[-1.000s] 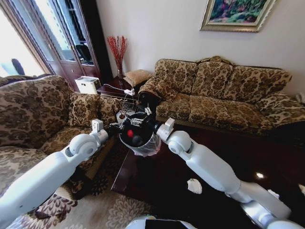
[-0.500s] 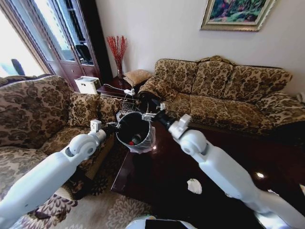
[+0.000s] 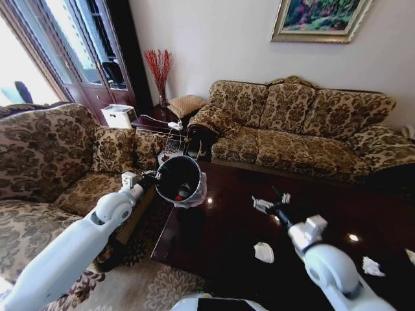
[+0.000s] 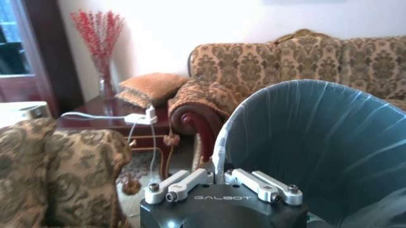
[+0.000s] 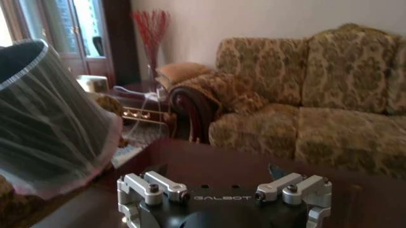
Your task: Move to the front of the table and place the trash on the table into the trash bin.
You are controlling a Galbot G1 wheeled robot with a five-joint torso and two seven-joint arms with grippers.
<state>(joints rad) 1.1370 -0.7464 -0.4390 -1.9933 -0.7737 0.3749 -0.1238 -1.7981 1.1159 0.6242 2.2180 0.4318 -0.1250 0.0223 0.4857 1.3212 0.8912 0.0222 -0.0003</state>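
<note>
Head view: left gripper (image 3: 153,175), arm extended, jaws clamped on the tilted round black bin (image 3: 179,179) at the glossy dark surface (image 3: 220,240) corner. Right gripper (image 3: 271,203) hovers above, jaws spread, near crumpled white tissue (image 3: 263,252).

Trash bin (image 3: 179,181) left of the table (image 3: 227,240), tissues (image 3: 263,252) on it.

My two arms are smooth white shells with rounded grey-white joints. The left arm (image 3: 71,249) tapers to a small boxy white wrist block, and the right arm (image 3: 334,275) carries a similar square white block near its wrist. Each wrist ends in a black housing printed GALBOT in pale letters. On it sit silver metal finger linkages (image 5: 155,187) with dark screws at the pivots. My white base curves into sight at the near edge.
</note>
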